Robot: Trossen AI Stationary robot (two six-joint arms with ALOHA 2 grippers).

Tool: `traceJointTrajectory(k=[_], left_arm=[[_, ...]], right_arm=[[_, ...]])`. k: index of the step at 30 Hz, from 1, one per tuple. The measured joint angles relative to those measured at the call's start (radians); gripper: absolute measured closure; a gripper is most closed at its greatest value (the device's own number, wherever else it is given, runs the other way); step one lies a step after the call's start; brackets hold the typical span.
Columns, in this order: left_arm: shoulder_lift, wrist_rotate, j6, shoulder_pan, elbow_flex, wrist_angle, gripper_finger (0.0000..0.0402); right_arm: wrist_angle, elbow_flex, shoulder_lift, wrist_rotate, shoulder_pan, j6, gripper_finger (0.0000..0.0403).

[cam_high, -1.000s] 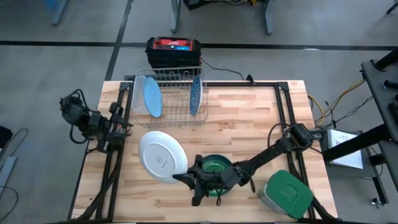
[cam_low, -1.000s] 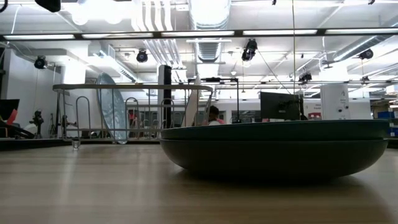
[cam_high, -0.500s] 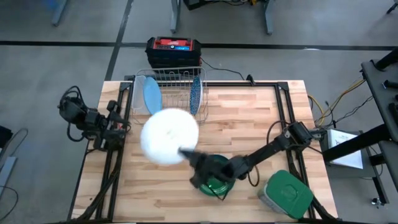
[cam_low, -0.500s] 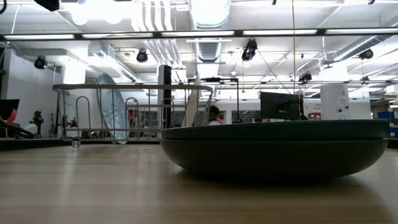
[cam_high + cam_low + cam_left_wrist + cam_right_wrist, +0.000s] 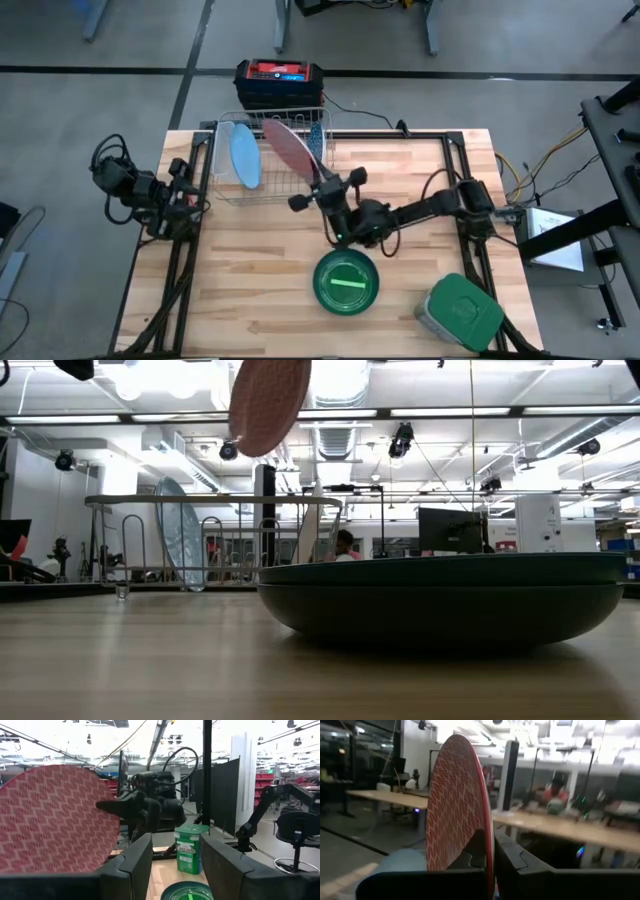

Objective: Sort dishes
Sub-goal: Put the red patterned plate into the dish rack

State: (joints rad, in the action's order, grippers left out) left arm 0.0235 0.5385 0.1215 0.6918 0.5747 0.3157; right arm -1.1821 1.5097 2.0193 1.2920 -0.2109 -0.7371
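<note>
My right gripper (image 5: 318,180) is shut on a reddish patterned plate (image 5: 288,147), which stands on edge in the air over the wire rack (image 5: 268,160). The plate also shows in the low view (image 5: 268,400) and in the left wrist view (image 5: 55,820). A light blue plate (image 5: 245,157) and a blue speckled plate (image 5: 314,150) stand upright in the rack. A dark green bowl (image 5: 346,282) rests on its base on the table. My left gripper (image 5: 172,870) waits open at the table's left edge, with nothing between its fingers. My right gripper pinches the plate's rim (image 5: 489,845) between its two fingers, one on the red patterned face and one on the back. The fingers come roughly level from the table's near right. The plate stands on edge, lifted clear above the rack.
A grey container with a green lid (image 5: 460,312) sits at the near right corner. A black and red box (image 5: 279,82) stands behind the rack. Bare wood lies between the rack and the bowl.
My right gripper has risen from beside the green bowl and swung toward the table's far edge, to over the rack. It has rolled, so the plate has gone from lying flat with its white underside up to standing on edge with its red face showing.
</note>
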Motion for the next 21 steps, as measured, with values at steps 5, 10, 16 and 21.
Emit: traceJointTrajectory(k=[5, 10, 16, 21], left_arm=[[0.000, 0.002, 0.014, 0.000, 0.000, 0.011, 0.0249], [0.000, 0.003, 0.027, 0.000, 0.000, 0.024, 0.0249], [0.000, 0.003, 0.034, 0.000, -0.001, 0.026, 0.0249], [0.000, 0.004, 0.053, 0.000, -0.001, 0.029, 0.0249]], right_arm=[[0.188, 0.000, 0.001, 0.022, 0.047, 0.283, 0.0403], [0.241, 0.001, 0.003, 0.082, 0.088, 0.360, 0.0403], [0.262, 0.013, 0.026, 0.099, 0.131, 0.403, 0.0403], [0.267, 0.116, 0.095, 0.117, 0.154, 0.300, 0.0403]])
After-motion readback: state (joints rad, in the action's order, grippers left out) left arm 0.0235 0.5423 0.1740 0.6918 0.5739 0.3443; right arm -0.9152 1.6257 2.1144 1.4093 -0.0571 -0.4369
